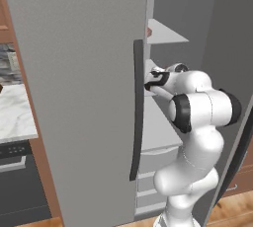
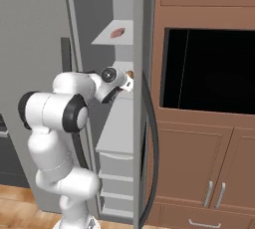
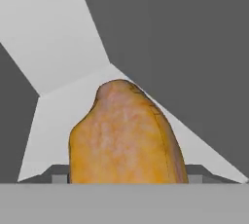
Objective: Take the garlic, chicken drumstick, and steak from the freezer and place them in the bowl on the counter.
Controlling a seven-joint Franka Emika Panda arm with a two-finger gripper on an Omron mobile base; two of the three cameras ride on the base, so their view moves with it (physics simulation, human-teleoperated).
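The freezer (image 1: pixel 74 97) stands open, and my arm reaches onto its middle white shelf (image 2: pixel 119 123). The chicken drumstick (image 3: pixel 126 135), golden orange, rises large between my two fingertips, its sides against them; a bit of the chicken drumstick (image 2: pixel 131 73) peeks past the hand. My gripper (image 3: pixel 127 178) is open around it, just above the shelf. In the left base view the gripper (image 1: pixel 148 80) (image 2: pixel 128 79) sits just right of the long dark door handle (image 1: pixel 137 112). The steak (image 2: pixel 118 32), a reddish slab, lies on the shelf above. The counter (image 1: pixel 15 112) is at the far left. The garlic and the bowl are out of view.
The closed grey door fills the space left of the hand, and the open door (image 2: pixel 142 98) stands edge-on close to its right. Brown cabinets with a dark recess (image 2: pixel 209 68) lie further right. White drawers (image 2: pixel 117 173) sit below the shelf. A black oven (image 1: pixel 15 171) is under the counter.
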